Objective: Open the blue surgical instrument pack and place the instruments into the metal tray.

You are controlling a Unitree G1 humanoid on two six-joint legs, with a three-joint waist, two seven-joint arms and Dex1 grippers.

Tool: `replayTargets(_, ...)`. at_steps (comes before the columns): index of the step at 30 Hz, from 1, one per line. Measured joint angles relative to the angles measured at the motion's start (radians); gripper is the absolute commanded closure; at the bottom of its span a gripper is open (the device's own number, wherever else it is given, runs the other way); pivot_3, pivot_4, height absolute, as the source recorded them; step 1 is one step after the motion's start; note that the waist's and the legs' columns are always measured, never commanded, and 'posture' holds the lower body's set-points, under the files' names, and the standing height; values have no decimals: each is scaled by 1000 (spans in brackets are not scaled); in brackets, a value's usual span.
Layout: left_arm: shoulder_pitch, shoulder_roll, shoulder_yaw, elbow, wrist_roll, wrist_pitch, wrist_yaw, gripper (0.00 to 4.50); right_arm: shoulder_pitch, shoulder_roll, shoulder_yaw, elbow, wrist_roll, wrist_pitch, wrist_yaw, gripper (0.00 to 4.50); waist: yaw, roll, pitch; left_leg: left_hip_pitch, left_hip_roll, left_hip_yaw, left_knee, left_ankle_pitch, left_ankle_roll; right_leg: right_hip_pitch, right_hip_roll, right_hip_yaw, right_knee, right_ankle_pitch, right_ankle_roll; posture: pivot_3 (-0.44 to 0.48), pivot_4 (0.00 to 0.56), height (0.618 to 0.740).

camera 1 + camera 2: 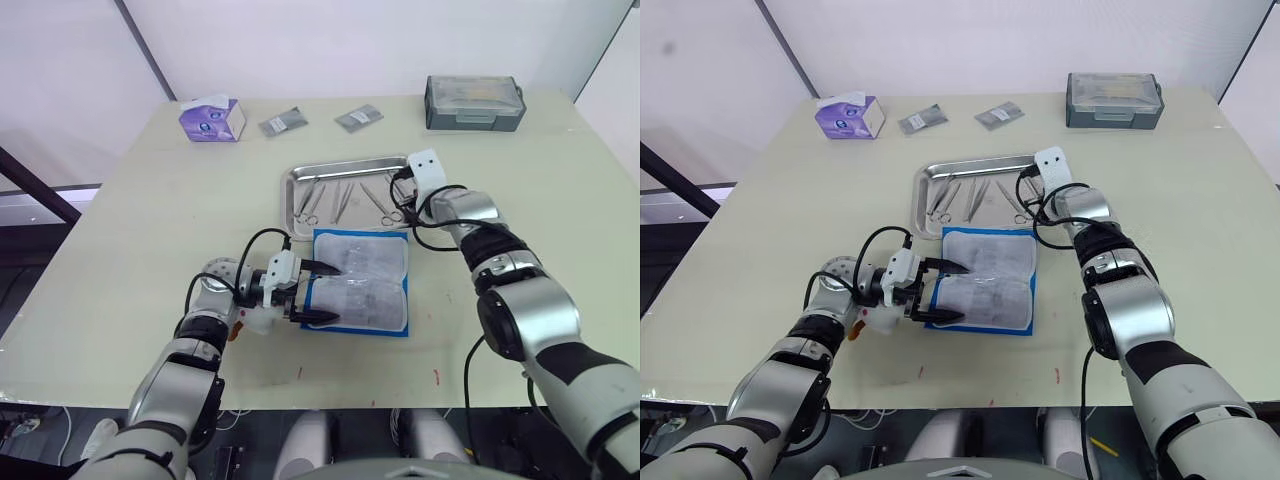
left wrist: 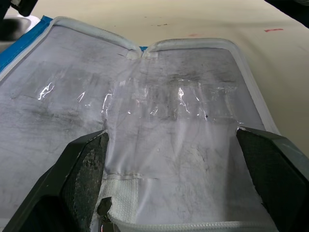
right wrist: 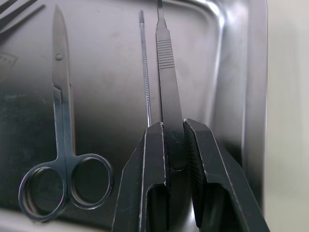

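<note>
From the left eye view, the metal tray sits on the pale tabletop, and the blue surgical instrument pack lies unfolded just on the robot's side of the tray, its pale grey lining facing up. Several instruments lie inside the tray. The left end effector reaches onto the pack edge away from the right arm, its two black fingers spread wide over the lining. The right end effector hangs over the tray's end nearest the right arm. Beyond the tray, toward the tabletop's far edge, stand a purple tissue box, two small grey foil packets and a dark grey plastic box. The right eye view gives the same layout. In the left wrist view, the spread fingers frame the clear-pocket lining, which is crinkled and glossy, with a blue border showing at one corner. In the right wrist view, the right end effector is clamped on a flat scalpel handle that points across the tray floor; a thin straight probe lies just beside the handle, and ring-handled scissors lie farther over on the tray floor.
</note>
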Motion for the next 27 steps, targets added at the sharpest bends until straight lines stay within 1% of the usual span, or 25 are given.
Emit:
replayTargets(5,0,-1,1,0,1,0,0,0,-2,9,-26,11,10,-2,-19,4488,0,0,0,0,0,0,0,0,0,0,0,0,0,0,0,0,150,734)
replayTargets(8,1,-1,2,0,2,0,0,0,-2,13,-34,11,12,-2,-20,2990,0,0,0,0,0,0,0,0,0,0,0,0,0,0,0,0,150,734)
replayTargets(10,0,-1,3,0,3,0,0,0,-2,15,-34,11,12,-4,-13,2216,0,0,0,0,0,0,0,0,0,0,0,0,0,0,0,0,150,734)
replayTargets(11,0,-3,6,0,6,0,0,0,-2,20,-34,11,13,-8,-7,1570,1,0,0,0,0,0,0,0,0,0,0,0,0,0,0,0,150,734)
replayTargets(12,0,-4,9,0,8,0,0,0,-2,22,-33,11,15,-11,-3,1213,1,0,0,0,0,0,0,0,0,0,0,0,0,0,0,0,150,734)
replayTargets(14,0,-4,16,0,12,0,0,0,-2,27,-32,6,16,-31,0,345,2,0,0,0,0,0,0,0,0,0,-1,0,0,0,0,0,150,734)
replayTargets(15,0,-4,17,0,12,0,0,0,-2,27,-32,2,16,-35,0,134,2,0,0,0,0,0,0,0,0,0,-1,0,0,0,0,0,150,734)
replayTargets(18,1,-4,18,0,13,0,0,0,-1,14,-24,-30,9,-45,18,134,1,1,0,0,0,0,0,0,0,0,-1,0,0,0,0,0,150,734)
replayTargets(24,10,2,18,-16,9,4,0,0,39,-29,0,-188,-1,-44,63,134,-1,1,0,0,0,0,0,0,0,0,0,0,0,0,0,0,150,734)
replayTargets(27,18,10,17,-47,-1,16,0,0,85,-34,15,-280,2,-48,104,134,-1,1,0,-7,0,0,1,0,0,-6,0,0,1,0,0,0,150,734)
